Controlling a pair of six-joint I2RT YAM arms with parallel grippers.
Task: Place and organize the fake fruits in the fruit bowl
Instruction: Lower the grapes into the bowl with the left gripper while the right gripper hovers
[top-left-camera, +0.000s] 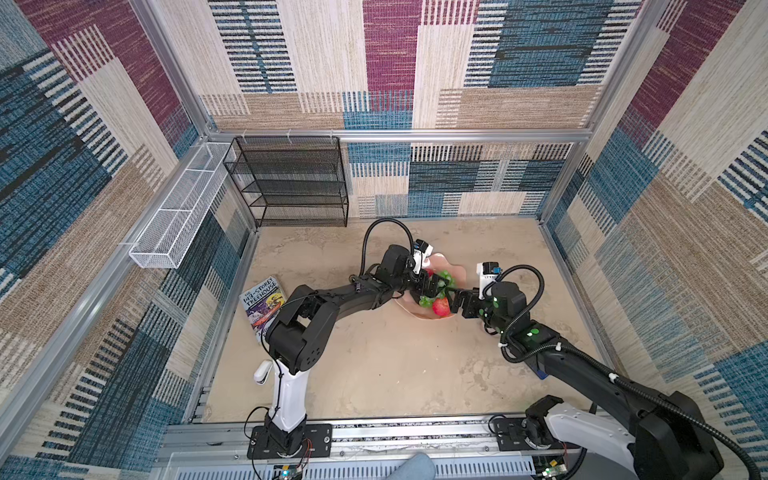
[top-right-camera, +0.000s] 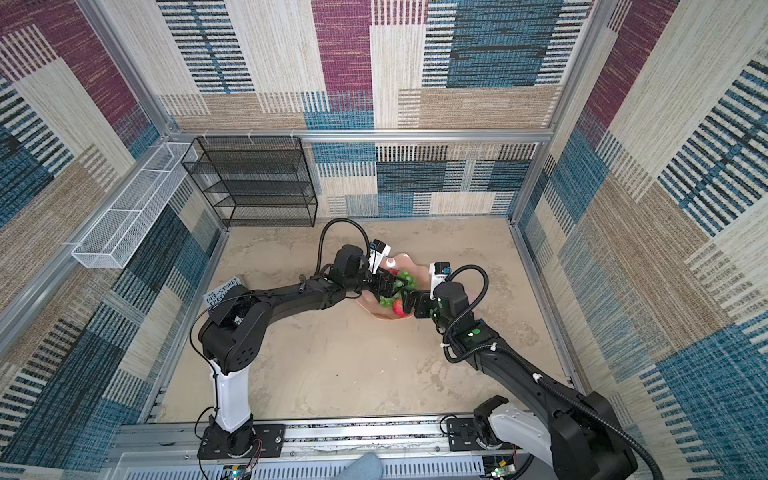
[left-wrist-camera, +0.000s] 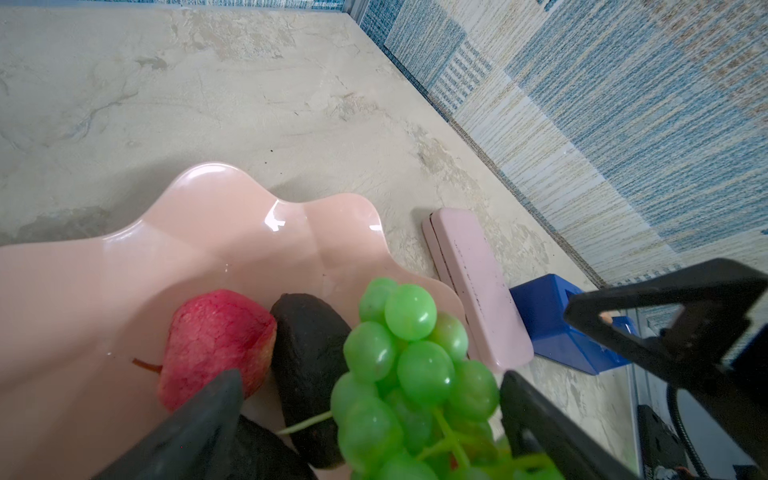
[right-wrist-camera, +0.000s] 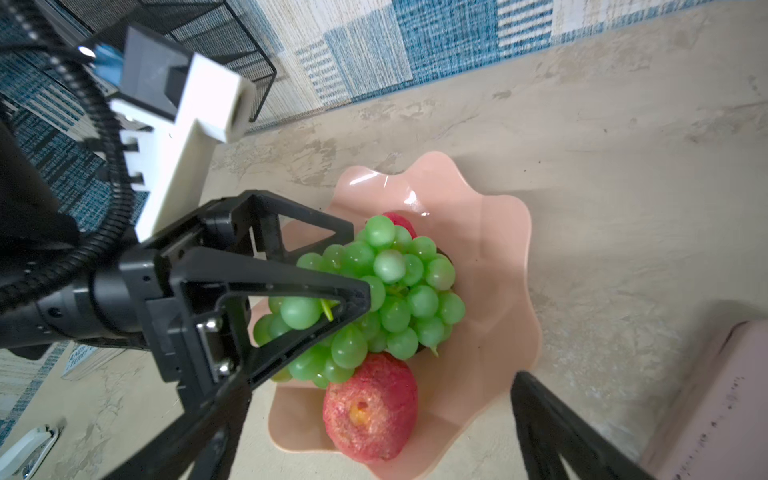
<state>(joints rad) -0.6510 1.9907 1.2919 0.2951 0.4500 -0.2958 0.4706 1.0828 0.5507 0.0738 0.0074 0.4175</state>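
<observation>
The pale-pink scalloped fruit bowl (top-left-camera: 446, 266) (top-right-camera: 406, 259) (left-wrist-camera: 208, 232) (right-wrist-camera: 498, 257) holds the fake fruits. Green grapes (top-left-camera: 442, 279) (top-right-camera: 406, 279) (left-wrist-camera: 407, 365) (right-wrist-camera: 399, 291) lie on top. One red apple (top-left-camera: 441, 306) (top-right-camera: 398, 307) (right-wrist-camera: 372, 411) sits at the near rim. Another red apple (left-wrist-camera: 216, 332) (right-wrist-camera: 400, 222) lies behind the grapes, beside a dark avocado (left-wrist-camera: 311, 345). My left gripper (top-left-camera: 432, 286) (top-right-camera: 388, 286) (left-wrist-camera: 370, 376) (right-wrist-camera: 359, 259) stands open astride the grapes. My right gripper (top-left-camera: 453, 300) (top-right-camera: 409, 304) (right-wrist-camera: 382, 382) is open over the near apple.
A small pink box (left-wrist-camera: 478, 291) (right-wrist-camera: 715, 395) and a blue block (left-wrist-camera: 557, 328) lie just right of the bowl, near the right wall. A book (top-left-camera: 262, 307) lies at the left. A black mesh shelf (top-left-camera: 291, 183) and a white wire basket (top-left-camera: 174, 216) stand at the back left.
</observation>
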